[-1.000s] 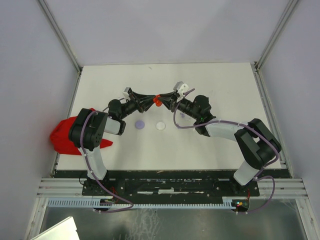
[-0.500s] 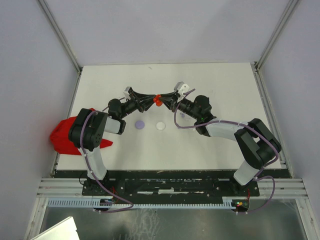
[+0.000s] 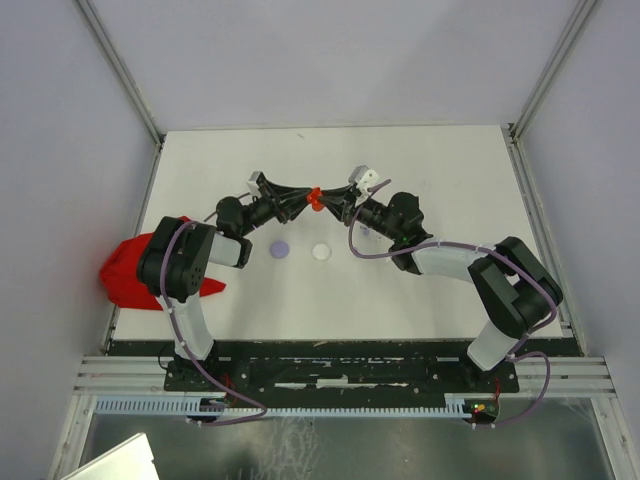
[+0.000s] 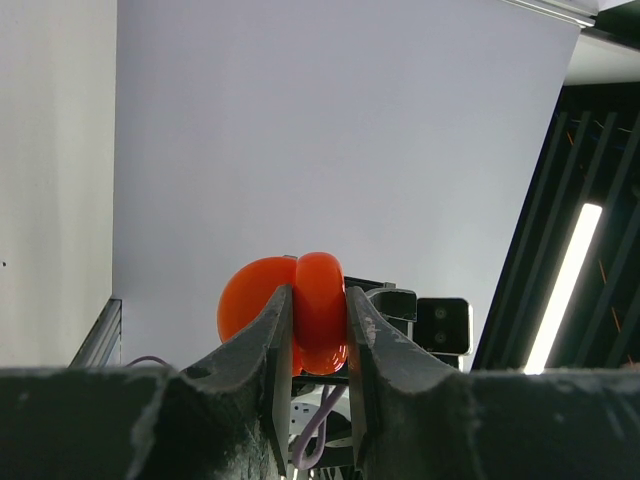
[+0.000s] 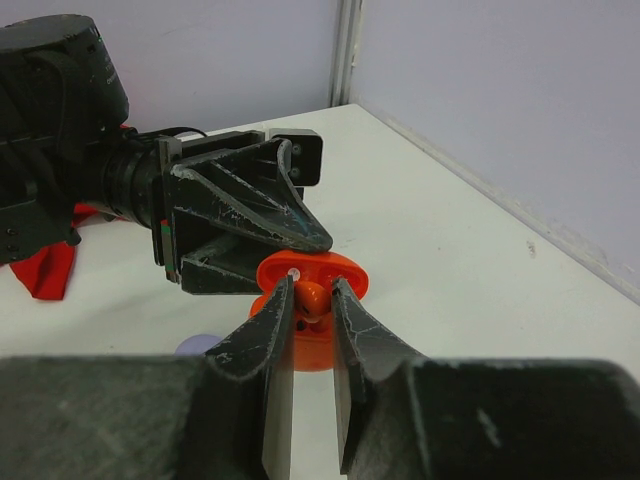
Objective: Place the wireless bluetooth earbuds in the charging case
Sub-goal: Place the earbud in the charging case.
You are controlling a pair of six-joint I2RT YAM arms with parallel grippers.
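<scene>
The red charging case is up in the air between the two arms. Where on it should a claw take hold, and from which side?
Grip across one half of the red charging case, coming from the left, as the left claw does. The clamshell stands open, and this hold likely leaves its inner face clear for the right claw holding the red earbud.

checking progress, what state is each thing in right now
red round plastic charging case: hinged open, held above the white table
left gripper: shut on the case
small red earbud: pinched at the open case
right gripper: shut on the earbud
flat lilac round disc: lying on the table
flat white round disc: lying on the table
crumpled red cloth: bunched at the table's left edge
</scene>
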